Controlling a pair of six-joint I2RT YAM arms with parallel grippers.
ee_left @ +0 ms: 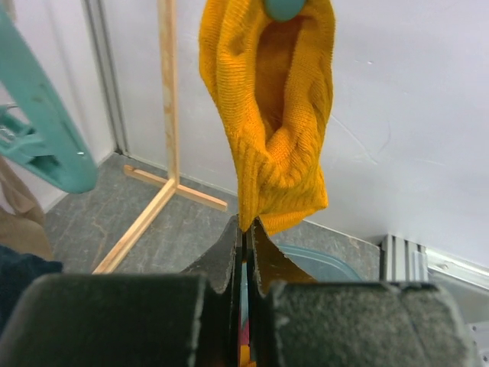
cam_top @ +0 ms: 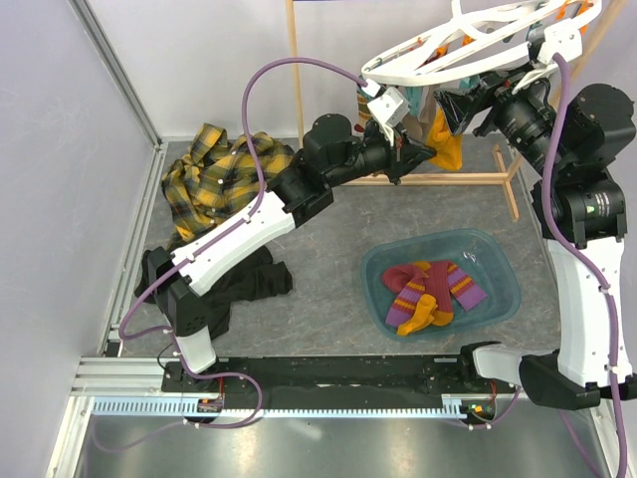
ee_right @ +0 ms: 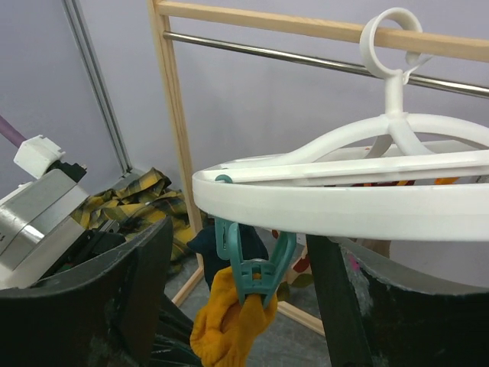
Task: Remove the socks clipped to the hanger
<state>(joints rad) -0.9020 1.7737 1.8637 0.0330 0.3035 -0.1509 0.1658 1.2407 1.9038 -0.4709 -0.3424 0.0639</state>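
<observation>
left claw [ee_left: 246,226] pinches mustard sock [ee_left: 269,115], its clip [ee_left: 284,7] cut off.

White hanger [cam_top: 383,68] at 1 o'clock, teal clip [ee_right: 248,267], mustard sock [ee_left: 267,115]; maroon socks [cam_top: 428,294] striped orange and purple in blue tub [cam_top: 490,257]; yellow-black plaid shirt [cam_top: 209,184] at 10 o'clock

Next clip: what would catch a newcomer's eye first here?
The mustard yellow sock hangs from a teal clip under the white hanger, upper right, with the left gripper shut on its lower edge. Below, striped socks lie in the blue tub on the table.
</observation>
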